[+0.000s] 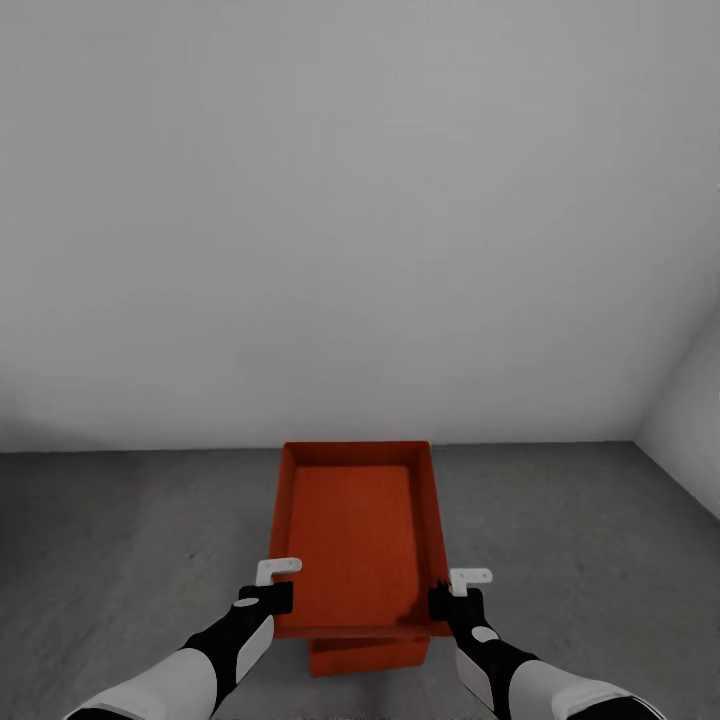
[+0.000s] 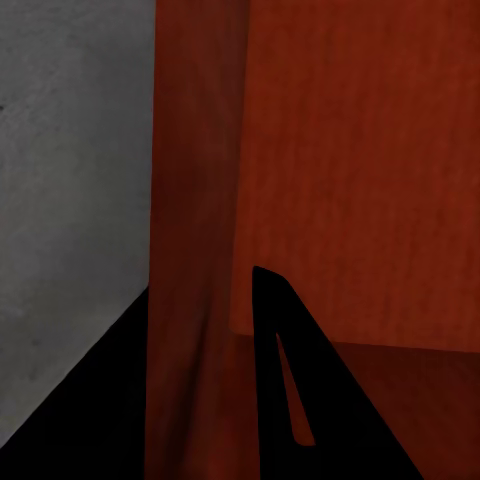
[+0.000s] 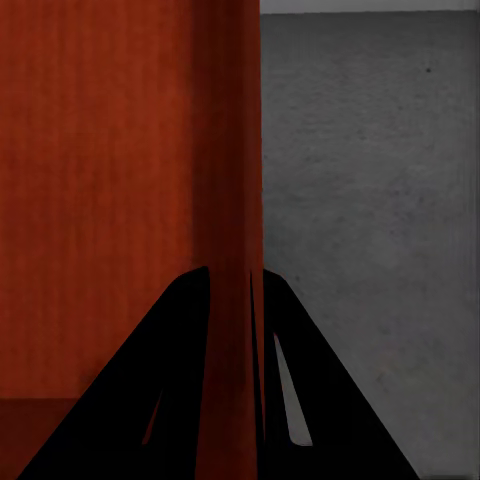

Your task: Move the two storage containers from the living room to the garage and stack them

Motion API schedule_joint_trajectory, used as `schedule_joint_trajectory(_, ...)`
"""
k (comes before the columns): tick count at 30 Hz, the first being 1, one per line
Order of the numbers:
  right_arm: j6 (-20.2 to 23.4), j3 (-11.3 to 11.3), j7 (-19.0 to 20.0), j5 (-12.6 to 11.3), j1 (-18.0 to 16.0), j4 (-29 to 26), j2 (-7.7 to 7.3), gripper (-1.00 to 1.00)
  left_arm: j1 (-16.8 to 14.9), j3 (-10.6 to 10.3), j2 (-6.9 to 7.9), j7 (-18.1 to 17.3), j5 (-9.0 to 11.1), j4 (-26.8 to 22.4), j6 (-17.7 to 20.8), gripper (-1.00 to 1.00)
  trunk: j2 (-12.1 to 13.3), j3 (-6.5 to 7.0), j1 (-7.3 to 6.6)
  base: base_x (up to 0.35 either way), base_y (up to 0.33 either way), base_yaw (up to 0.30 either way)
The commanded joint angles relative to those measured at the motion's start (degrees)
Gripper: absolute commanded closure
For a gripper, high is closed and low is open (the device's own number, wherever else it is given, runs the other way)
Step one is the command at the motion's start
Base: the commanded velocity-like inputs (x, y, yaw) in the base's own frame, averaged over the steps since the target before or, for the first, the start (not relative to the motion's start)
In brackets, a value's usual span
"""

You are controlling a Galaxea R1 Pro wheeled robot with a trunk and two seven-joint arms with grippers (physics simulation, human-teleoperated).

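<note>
One red-orange storage container (image 1: pixel 355 530) is gripped at its near corners by both arms in the garage. My left gripper (image 1: pixel 268 598) is shut on its left wall (image 2: pixel 195 250), one finger (image 2: pixel 290 400) inside the bin. My right gripper (image 1: pixel 445 602) is shut on the right wall (image 3: pixel 228 200), which runs between its fingers (image 3: pixel 300 390). The second storage container (image 1: pixel 368 655) sits on the floor (image 1: pixel 120 560) directly beneath, with just its near end peeking out. Whether the upper bin rests on the lower one, I cannot tell.
A plain white wall (image 1: pixel 350 220) stands just beyond the bins. A second white wall (image 1: pixel 690 410) meets it at the right, forming a corner. Dark grey concrete spreads open to the left and right of the containers.
</note>
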Motion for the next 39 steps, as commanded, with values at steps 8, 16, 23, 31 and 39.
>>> schedule_joint_trajectory(8,-0.29,-3.16,-0.07,-1.76,-0.04,0.19,-0.76,1.00,-0.05,0.73,0.93,0.71,-0.51,-0.28,-1.18,1.00,-0.07,-0.81,0.01,0.000,0.000,-0.011)
schedule_joint_trajectory(16,-0.34,-3.16,-0.07,-1.76,-0.04,0.19,-0.76,1.00,-0.05,0.73,0.93,0.71,-0.51,-0.30,-1.18,1.00,-0.07,-1.54,0.01,0.000,0.000,0.000)
schedule_joint_trajectory(23,-0.35,-3.16,-0.07,-1.76,-0.04,0.19,-0.76,1.00,-0.05,0.73,0.93,0.71,-0.51,-0.27,-1.18,1.00,-0.07,-2.18,0.01,0.000,0.000,0.000)
schedule_joint_trajectory(31,-0.35,-3.16,-0.07,-1.76,-0.04,0.19,-0.76,1.00,-0.05,0.73,0.93,0.71,-0.51,-0.27,-1.18,1.00,-0.07,-2.91,0.01,0.000,0.000,0.000)
schedule_joint_trajectory(39,-0.35,-3.16,-0.07,-1.76,-0.04,0.19,-0.76,1.00,-0.05,0.81,1.02,0.71,-0.51,-0.20,-1.18,1.00,-0.07,-3.64,0.01,0.000,0.000,0.000)
